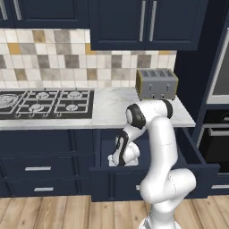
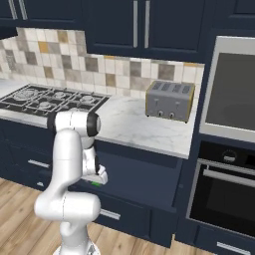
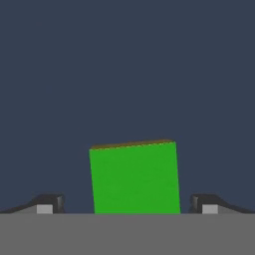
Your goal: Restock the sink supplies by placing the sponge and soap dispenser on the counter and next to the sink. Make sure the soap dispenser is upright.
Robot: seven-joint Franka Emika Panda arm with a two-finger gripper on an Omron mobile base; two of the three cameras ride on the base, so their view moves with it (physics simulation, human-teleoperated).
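A: gripper jaws wide apart, straddling the sponge, gap either side.
B: where's it sitting?
A: flat on the open drawer floor, bare navy all round; contact probably none.

A home kitchen: dark navy cabinets hang over a white marble surface carrying a black gas stovetop and silver four-slot toaster. A built-in black oven stands beside a tiled backsplash, above wood flooring.

Bright green sponge – orange edge, white grey-veined counter, navy drawer, silver toaster
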